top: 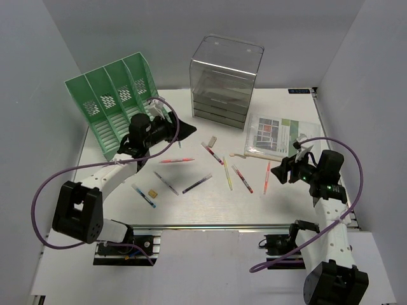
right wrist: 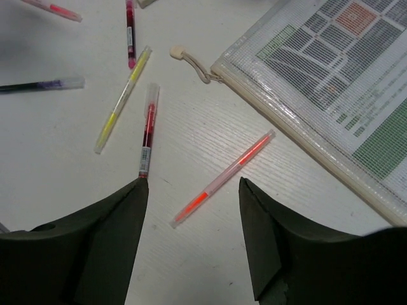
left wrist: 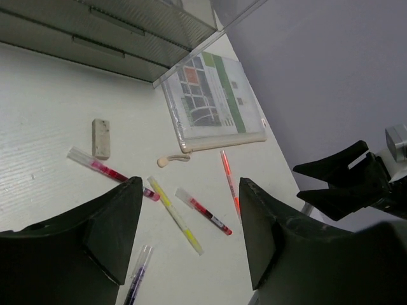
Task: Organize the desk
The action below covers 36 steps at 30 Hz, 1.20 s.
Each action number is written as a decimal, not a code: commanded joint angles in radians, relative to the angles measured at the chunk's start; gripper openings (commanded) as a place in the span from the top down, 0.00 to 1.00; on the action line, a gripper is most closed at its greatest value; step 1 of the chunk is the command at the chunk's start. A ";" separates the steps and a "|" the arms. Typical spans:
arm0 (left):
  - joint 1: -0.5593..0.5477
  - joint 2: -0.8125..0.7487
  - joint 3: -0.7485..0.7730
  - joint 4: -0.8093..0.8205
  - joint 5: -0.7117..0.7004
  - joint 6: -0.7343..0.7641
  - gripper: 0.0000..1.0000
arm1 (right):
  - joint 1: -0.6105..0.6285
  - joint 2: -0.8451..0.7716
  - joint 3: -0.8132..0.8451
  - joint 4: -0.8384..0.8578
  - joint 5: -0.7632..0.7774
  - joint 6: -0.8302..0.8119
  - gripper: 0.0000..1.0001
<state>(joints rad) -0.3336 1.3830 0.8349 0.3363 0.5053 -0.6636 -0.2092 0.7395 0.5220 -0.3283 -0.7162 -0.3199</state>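
White and flat, the desk [top: 210,206] fills the overhead view between pale grey walls, with a silver rail [top: 210,227] along its near edge by the two arm bases. A green slotted file rack [top: 114,105] stands at the far left, and a clear plastic drawer box [top: 226,79] stands at the far centre. A mesh zip pouch [top: 276,133] holding printed sheets lies flat to the right of the box. Loose pens are scattered across the middle of the desk. A pale eraser [top: 212,141] lies just beside the far end of a pink pen [top: 213,153]. Nearer the rail are a yellow highlighter [top: 227,174] and a red pen [top: 241,178], lying side by side but apart. An orange pen [top: 267,177] lies to their right. The left tool [left wrist: 191,187] hangs in front of the file rack, fingers spread with nothing between them. Its wrist camera looks across the pens toward the pouch. The right tool [right wrist: 194,184] hovers over the right side of the desk, also spread and empty. In its wrist view the orange pen lies just ahead of its fingertips, near the pouch's zipped edge.
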 commanded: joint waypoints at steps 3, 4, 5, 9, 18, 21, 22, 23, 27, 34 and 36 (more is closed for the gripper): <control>-0.033 0.024 0.066 -0.026 -0.059 -0.030 0.27 | -0.001 0.018 0.050 -0.003 -0.048 -0.005 0.33; -0.033 0.030 0.070 -0.034 -0.053 -0.025 0.27 | -0.001 0.014 0.046 0.001 -0.054 -0.010 0.32; -0.033 0.033 0.067 -0.034 -0.045 -0.021 0.27 | -0.001 0.014 0.046 0.002 -0.055 -0.016 0.31; -0.033 0.037 0.032 -0.043 -0.016 0.045 0.27 | -0.001 0.008 0.023 -0.006 -0.080 -0.065 0.32; -0.033 0.040 -0.034 0.035 -0.056 -0.010 0.13 | 0.002 0.038 0.019 -0.049 -0.161 -0.163 0.32; -0.033 0.082 -0.063 0.189 -0.080 -0.174 0.13 | 0.002 0.037 0.015 -0.045 -0.161 -0.162 0.35; -0.033 0.120 -0.088 0.304 -0.089 -0.216 0.13 | 0.004 0.035 0.012 -0.041 -0.160 -0.163 0.36; -0.033 0.143 -0.098 0.361 -0.111 -0.293 0.13 | 0.004 0.034 0.009 -0.040 -0.158 -0.163 0.38; -0.033 0.299 -0.083 0.581 -0.154 -0.436 0.15 | 0.002 0.020 -0.002 -0.022 -0.157 -0.153 0.47; -0.033 0.533 0.116 0.724 -0.191 -0.534 0.25 | 0.002 -0.012 -0.013 -0.003 -0.163 -0.133 0.53; -0.033 0.570 0.139 0.731 -0.208 -0.538 0.26 | 0.004 -0.018 -0.016 0.001 -0.158 -0.128 0.55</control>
<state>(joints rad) -0.3637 1.9594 0.9154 0.9531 0.3336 -1.1511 -0.2081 0.7376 0.5087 -0.3649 -0.8520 -0.4618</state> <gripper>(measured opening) 0.747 0.458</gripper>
